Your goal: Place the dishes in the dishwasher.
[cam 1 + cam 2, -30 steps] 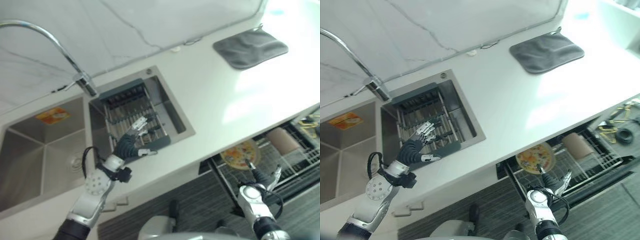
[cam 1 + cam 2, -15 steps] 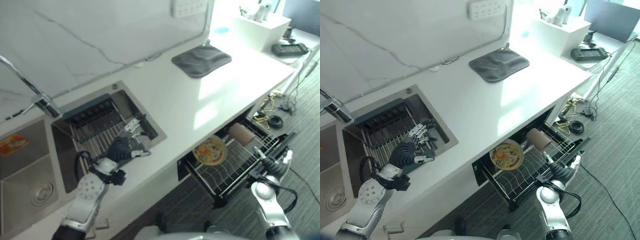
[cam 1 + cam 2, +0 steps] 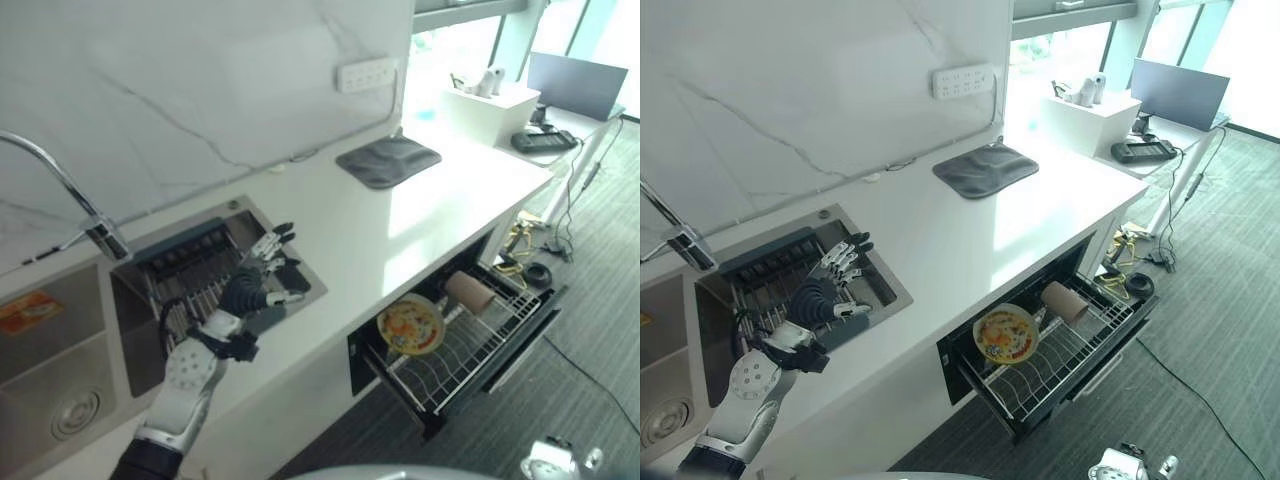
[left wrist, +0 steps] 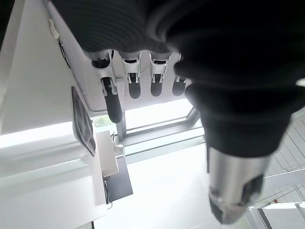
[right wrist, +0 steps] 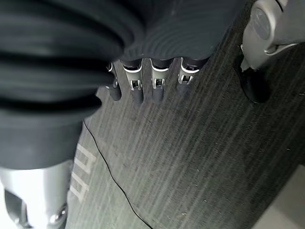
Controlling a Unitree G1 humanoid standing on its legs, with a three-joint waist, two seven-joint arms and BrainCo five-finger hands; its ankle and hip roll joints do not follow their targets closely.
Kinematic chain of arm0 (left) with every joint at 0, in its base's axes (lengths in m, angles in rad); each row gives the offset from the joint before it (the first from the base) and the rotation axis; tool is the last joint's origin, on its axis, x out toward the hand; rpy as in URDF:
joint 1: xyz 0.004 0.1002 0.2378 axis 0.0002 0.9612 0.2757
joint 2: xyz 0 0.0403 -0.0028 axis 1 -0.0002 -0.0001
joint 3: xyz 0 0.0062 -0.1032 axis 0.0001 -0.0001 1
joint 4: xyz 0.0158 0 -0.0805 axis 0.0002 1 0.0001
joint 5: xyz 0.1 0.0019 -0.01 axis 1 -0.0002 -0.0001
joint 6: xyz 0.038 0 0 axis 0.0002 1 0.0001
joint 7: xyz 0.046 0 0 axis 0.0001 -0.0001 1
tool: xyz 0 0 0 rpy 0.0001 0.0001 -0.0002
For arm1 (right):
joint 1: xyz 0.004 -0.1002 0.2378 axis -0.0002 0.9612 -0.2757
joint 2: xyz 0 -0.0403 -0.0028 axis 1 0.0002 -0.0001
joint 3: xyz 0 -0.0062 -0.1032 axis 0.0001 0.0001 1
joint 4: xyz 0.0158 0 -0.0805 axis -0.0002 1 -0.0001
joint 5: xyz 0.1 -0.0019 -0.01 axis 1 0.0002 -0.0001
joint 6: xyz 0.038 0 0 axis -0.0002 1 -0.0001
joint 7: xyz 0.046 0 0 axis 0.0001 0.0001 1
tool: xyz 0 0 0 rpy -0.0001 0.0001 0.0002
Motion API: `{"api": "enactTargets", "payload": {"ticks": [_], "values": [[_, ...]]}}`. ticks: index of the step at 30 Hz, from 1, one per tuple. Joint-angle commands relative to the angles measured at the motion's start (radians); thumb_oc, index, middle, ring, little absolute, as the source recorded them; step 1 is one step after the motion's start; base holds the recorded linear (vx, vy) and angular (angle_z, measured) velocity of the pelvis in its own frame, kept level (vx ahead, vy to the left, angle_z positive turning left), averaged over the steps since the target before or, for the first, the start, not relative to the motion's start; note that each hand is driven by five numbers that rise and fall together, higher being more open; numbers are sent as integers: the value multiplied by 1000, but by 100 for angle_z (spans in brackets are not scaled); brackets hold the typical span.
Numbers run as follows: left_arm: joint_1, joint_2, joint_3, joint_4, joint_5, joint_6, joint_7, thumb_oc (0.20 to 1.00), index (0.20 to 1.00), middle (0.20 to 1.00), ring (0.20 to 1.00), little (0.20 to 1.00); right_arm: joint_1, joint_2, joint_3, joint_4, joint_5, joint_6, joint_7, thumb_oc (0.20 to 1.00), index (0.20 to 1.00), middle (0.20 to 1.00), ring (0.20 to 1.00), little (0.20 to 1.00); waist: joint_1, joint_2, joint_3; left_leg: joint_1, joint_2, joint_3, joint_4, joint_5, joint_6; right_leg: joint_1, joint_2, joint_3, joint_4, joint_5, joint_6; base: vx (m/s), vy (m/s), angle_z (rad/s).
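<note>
- The plate (image 3: 411, 326), yellow with a printed pattern, stands on edge in the dishwasher rack (image 3: 470, 345), lower right of the head views, at the rack's inner end near the table edge.
- Beside it, further along the rack, a brown cup (image 3: 468, 291) lies on its side.
- Both look stiff, glazed and breakable; the plate is probably slick, best taken by its rim, and the cup round its body.
- The rack is drawn out over the grey floor (image 3: 1200, 330); its thin wire tines could snag a dish lowered carelessly.
- The left robot hand (image 3: 254, 287) hovers over the drying rack (image 3: 195, 280) set in the sink (image 3: 135, 345), centre left, fingers spread and straight, holding nothing.
- I see no dish left on that drying rack, so the loading looks nearly or wholly done.
- The right robot hand (image 5: 143, 81), in its wrist view, hangs above the floor, fingers relaxed and empty.
- Further out: a faucet (image 3: 60, 190) at upper left, a grey mat (image 3: 388, 161) on the white table (image 3: 400, 220), a wall outlet strip (image 3: 364, 74).
</note>
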Motion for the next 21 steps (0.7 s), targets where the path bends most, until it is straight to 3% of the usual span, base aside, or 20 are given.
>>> {"api": "enactTargets", "payload": {"ticks": [1,5,6,7,8,11,16,21], "values": [[-120,-13,40,-11,-22,-60,10,1000,1000,1000,1000,1000,-58,-14,13,59,172,185,369,1000,1000,1000,1000,1000,12,-15,31,33,41,-27,0,-53,-21,-3,26,5,83,-27,-15,69,-71,4],[-141,-13,40,8,-15,-54,-3,1000,1000,1000,1000,1000,-79,-9,107,113,271,350,689,1000,1000,1000,1000,1000,32,-7,24,30,40,-38,0,-50,-26,2,16,-20,66,-20,-12,61,-71,6],[-147,-12,57,6,-18,-44,-30,1000,1000,1000,1000,1000,-86,-16,148,135,272,454,835,1000,1000,1000,1000,1000,43,-6,21,30,39,-40,0,-50,-28,8,10,-37,57,-18,-11,78,-91,14],[-148,-14,70,2,-20,-43,-50,1000,1000,1000,1000,1000,-90,-24,167,150,274,500,911,1000,1000,1000,1000,1000,48,-5,20,30,40,-41,0,-49,-30,12,7,-46,52,-18,-10,92,-123,19],[-154,-14,97,-11,-25,-28,-85,1000,1000,1000,1000,1000,-99,-47,192,183,240,543,1049,1000,1000,1000,1000,1000,59,-5,17,27,40,-48,0,-49,-33,17,4,-62,45,-18,-7,74,-100,17],[-166,-12,115,-36,-26,15,-98,1000,1000,1000,1000,1000,-124,-72,213,190,194,596,1201,1000,1000,1000,1000,1000,73,-7,14,27,36,-67,0,-49,-35,25,1,-77,40,-19,-8,77,-72,21],[-166,-18,109,-71,23,42,-132,1000,1000,1000,1000,1000,-170,-97,304,84,119,693,1348,1000,1000,1000,1000,1000,103,-14,18,34,27,-109,0,-46,-35,40,4,-97,53,-31,-17,137,-70,11],[-159,-13,106,-100,28,64,-159,1000,1000,1000,1000,1000,-197,-134,356,0,46,712,1379,1000,1000,1000,1000,1000,135,-18,33,21,16,-153,4,-38,-37,41,0,-117,61,-33,-18,130,-34,10]]}}
